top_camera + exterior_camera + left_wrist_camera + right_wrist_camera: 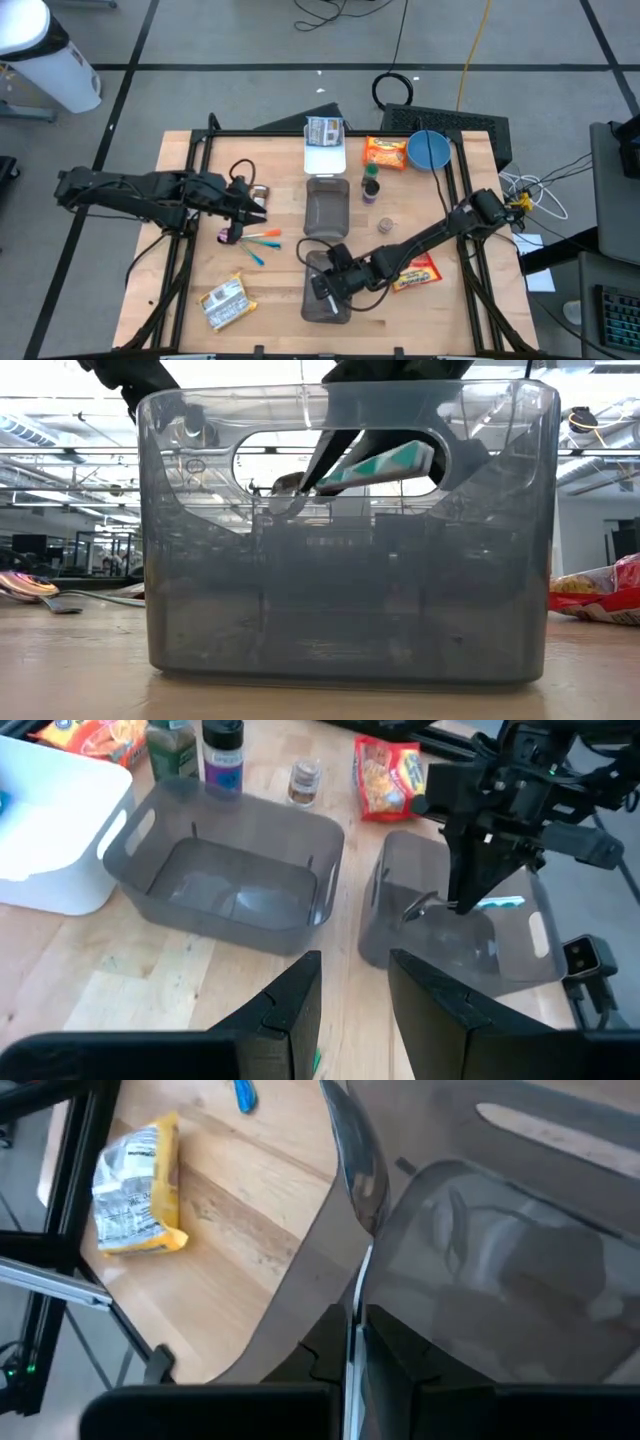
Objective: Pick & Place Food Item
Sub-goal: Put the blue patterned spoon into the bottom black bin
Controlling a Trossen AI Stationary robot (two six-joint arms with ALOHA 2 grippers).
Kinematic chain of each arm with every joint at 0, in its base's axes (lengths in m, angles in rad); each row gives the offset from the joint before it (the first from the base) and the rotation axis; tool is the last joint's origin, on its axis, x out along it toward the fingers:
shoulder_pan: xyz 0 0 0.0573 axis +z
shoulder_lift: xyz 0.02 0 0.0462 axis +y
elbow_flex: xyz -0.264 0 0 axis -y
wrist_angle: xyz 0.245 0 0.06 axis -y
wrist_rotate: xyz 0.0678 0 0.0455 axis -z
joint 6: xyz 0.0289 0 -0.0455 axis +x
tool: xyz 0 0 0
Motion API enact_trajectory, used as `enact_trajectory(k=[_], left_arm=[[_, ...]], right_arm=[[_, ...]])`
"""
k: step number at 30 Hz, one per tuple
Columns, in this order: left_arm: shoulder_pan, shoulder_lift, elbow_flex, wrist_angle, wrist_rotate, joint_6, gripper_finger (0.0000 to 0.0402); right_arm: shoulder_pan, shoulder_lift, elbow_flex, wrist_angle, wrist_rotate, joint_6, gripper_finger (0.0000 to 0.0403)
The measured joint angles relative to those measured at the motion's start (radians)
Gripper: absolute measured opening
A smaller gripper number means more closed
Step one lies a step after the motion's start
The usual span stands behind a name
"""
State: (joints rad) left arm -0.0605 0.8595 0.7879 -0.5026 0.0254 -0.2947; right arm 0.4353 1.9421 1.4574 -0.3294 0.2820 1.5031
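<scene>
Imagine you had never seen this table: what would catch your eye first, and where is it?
First, the right end effector poised over the near grey bin, clamped on a thin white-and-teal item. Next, the second grey bin at the table's centre, empty. The left end effector waits left of it, open.

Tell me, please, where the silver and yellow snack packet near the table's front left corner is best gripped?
Probably from straight above, across the narrow middle of the snack packet. It lies flat and aslant on the bare table, with free space on both long sides for the fingers.
</scene>
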Motion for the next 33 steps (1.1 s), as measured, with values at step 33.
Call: enact_trajectory(k=[33], left_arm=[[0.000, 0.007, 0.000, 0.006, 0.000, 0.031, 0.0124]], right_arm=[[-0.041, -0.001, 0.000, 0.021, -0.104, -0.042, 0.0010]])
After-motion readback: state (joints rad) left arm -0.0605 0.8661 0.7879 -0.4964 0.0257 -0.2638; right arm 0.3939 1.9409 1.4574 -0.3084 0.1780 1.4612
